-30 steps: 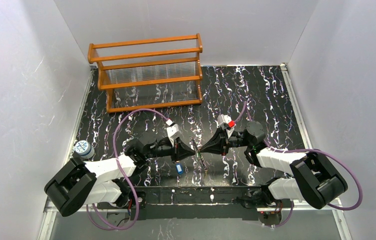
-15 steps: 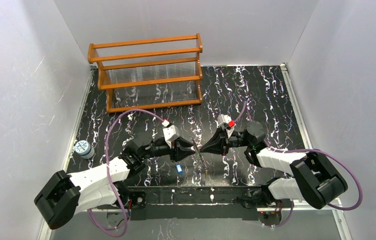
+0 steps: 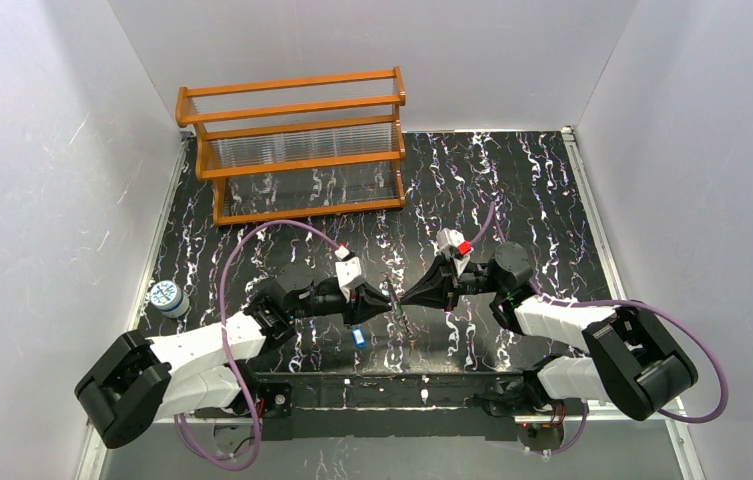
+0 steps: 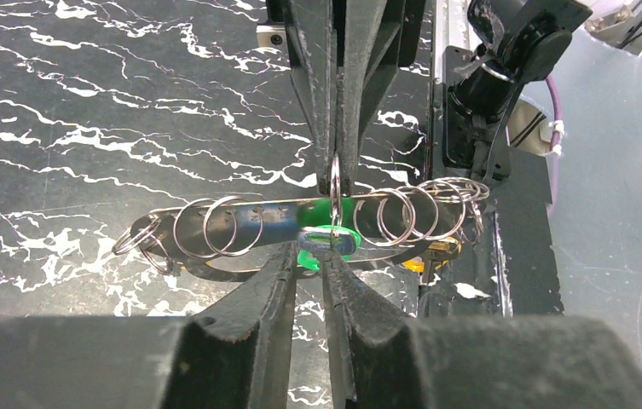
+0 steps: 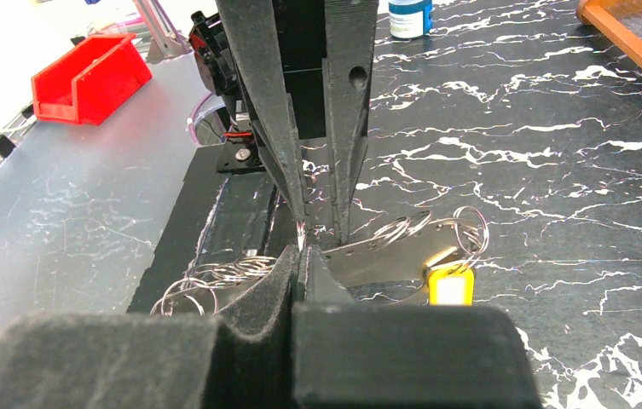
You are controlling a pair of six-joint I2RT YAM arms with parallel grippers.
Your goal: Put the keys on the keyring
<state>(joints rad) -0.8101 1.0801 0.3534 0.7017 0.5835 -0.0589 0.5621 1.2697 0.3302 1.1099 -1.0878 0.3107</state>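
Threading step: right hand point(image 4: 335, 175) pressed together pinching a split ring point(image 4: 335, 192), left hand point(image 4: 309, 260) narrowly spread around the green key point(image 4: 327, 243), which next needs sliding on.

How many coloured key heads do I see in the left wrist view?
3. A green head at the centre, a blue head just in front of it, and a yellow head at the right end. Others may be hidden.

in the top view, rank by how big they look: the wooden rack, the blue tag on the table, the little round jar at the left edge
1. wooden rack, by far the largest
2. round jar
3. blue tag, the smallest, much smaller than the jar
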